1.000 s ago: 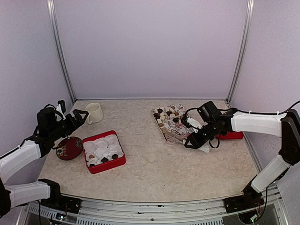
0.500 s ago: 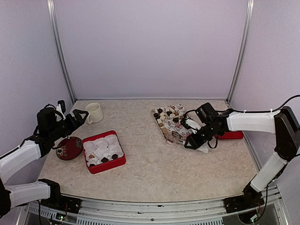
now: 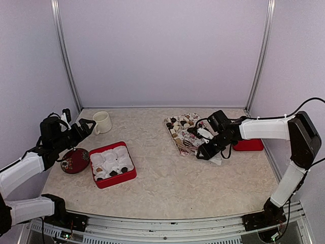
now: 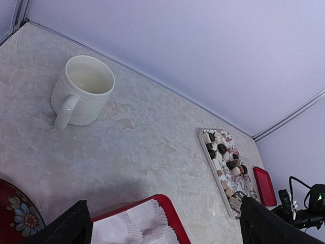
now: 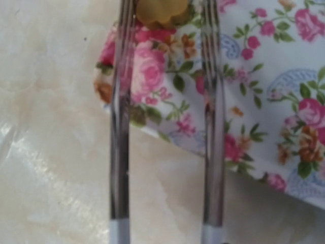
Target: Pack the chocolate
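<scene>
The chocolate [image 3: 181, 123] lies as several small dark, tan and cream pieces on a floral tray [image 3: 177, 140] at the back middle; it also shows in the left wrist view [image 4: 223, 155]. My right gripper [image 3: 189, 145] hangs low over the tray's near corner, holding thin metal tongs with their arms apart. In the right wrist view, one tan piece [image 5: 157, 11] sits between the ends of the tongs. A red box [image 3: 118, 181] of white paper cups holds a few pieces [image 3: 113, 173]. My left gripper [image 3: 84, 127] is open and empty, above and behind the box.
A cream mug [image 3: 102, 122] stands at the back left. A dark red oval dish [image 3: 75, 160] lies left of the box. A flat red lid [image 3: 250, 147] lies right of the tray, behind my right arm. White walls close in three sides.
My right gripper has moved left, from beside the tray's near right edge to over its near corner. The left arm has not moved.
</scene>
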`<move>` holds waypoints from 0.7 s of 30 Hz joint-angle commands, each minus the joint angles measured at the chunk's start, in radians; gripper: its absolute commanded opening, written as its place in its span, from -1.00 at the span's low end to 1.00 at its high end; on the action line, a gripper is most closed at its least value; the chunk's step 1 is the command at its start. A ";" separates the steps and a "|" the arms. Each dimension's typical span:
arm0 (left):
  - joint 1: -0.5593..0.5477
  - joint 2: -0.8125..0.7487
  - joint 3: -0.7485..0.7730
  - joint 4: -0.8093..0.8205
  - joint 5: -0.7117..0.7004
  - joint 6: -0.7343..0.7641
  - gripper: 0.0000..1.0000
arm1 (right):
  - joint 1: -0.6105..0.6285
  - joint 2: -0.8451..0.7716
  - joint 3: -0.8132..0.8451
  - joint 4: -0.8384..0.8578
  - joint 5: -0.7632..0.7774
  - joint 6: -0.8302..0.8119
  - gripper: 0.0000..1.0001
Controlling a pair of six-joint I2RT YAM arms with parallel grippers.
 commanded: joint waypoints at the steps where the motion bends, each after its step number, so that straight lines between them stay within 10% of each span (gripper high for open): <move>1: 0.009 0.004 0.028 0.006 -0.008 0.019 0.98 | -0.009 0.027 0.043 0.026 0.008 -0.012 -0.19; 21: 0.010 0.003 0.029 0.004 -0.010 0.021 0.98 | -0.032 -0.089 0.052 -0.058 0.055 -0.019 -0.41</move>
